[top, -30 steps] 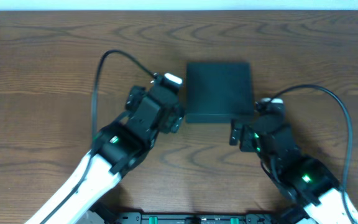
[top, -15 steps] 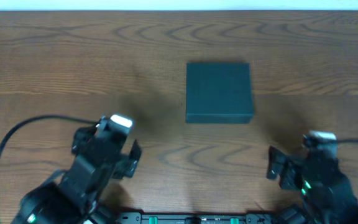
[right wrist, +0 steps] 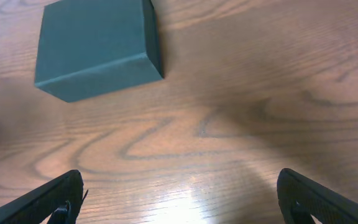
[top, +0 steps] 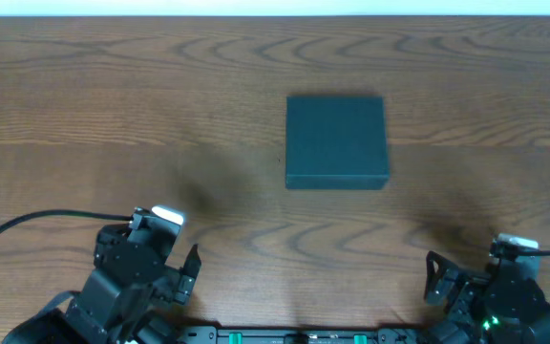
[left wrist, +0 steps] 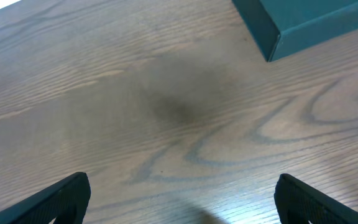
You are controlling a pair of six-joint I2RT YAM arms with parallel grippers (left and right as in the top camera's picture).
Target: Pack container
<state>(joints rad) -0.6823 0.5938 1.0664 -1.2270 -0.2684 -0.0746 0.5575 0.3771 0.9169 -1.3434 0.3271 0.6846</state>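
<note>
Your left gripper [top: 146, 253] and right gripper [top: 485, 285] hover at the near edge, spread wide (both empty), well apart from the container [top: 337, 140].

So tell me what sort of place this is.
Most likely a robot test bench in a lab or workshop. There is a wood-grain table with one closed dark green box on it, and a cabled left arm and right arm sit at its near edge.

- Overhead looks straight down on the table [top: 84, 96].
- Both wrist views sit well above the table, facing forward and down across it; all three share the container [top: 337, 141].
</note>
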